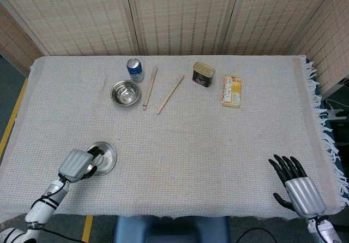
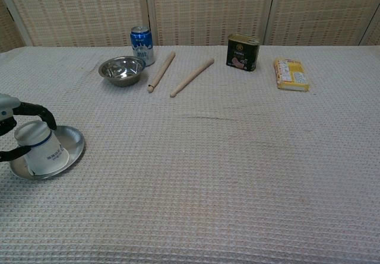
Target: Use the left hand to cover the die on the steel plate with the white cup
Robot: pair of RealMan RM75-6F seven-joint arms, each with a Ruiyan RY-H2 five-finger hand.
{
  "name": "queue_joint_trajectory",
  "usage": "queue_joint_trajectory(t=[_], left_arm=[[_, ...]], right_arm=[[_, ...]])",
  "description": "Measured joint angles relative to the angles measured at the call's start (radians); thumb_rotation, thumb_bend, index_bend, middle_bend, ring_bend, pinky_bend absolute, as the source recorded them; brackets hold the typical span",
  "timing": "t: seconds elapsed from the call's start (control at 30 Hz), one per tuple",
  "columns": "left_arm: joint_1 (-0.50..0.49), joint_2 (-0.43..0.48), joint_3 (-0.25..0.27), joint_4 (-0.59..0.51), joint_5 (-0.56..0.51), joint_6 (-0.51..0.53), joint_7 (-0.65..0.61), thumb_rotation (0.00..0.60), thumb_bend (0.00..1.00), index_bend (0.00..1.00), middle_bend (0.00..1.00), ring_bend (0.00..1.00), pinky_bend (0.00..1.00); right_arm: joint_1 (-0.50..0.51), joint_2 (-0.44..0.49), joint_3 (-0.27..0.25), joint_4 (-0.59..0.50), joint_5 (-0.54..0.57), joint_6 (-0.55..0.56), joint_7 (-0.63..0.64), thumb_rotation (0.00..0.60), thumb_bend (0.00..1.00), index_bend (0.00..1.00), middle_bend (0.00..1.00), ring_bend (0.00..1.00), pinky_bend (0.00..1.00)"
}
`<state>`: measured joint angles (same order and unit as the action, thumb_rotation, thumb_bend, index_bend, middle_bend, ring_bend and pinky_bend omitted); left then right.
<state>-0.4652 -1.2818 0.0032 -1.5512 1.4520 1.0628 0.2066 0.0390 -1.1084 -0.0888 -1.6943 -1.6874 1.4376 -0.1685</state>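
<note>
Left robot hand (image 2: 13, 127) wraps the upside-down white cup (image 2: 41, 148) on a shiny round steel plate (image 2: 70, 144) (waffle-weave cloth underneath); right robot hand (image 1: 297, 184) lies spread, holding nothing.

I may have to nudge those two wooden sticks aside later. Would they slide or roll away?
The two wooden sticks look round and rigid, so a sideways push would probably roll them. One seems tapered, so it might curve as it rolls. The woven tablecloth looks textured and may slow them.

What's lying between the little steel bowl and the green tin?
Two wooden sticks, side by side between the bowl and the tin; the head view shows it best.
</note>
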Motion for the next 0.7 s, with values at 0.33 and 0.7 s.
queue_joint_trajectory(t=[0.33,0.7], left_arm=[[-0.007,-0.02,-0.022,0.062,-0.021,0.014,0.027,0.6,0.56,0.71,0.99,0.85,0.97],[0.011,-0.093,-0.059,0.148,-0.091,0.074,0.18,0.6,0.56,0.71,0.99,0.85,0.97]], right_arm=[[0.002,0.001,0.002,-0.001,0.011,-0.009,0.002,0.6,0.14,0.0,0.0,0.0,0.0],[0.007,0.004,-0.005,-0.008,0.01,-0.024,0.003,0.6,0.14,0.0,0.0,0.0,0.0]])
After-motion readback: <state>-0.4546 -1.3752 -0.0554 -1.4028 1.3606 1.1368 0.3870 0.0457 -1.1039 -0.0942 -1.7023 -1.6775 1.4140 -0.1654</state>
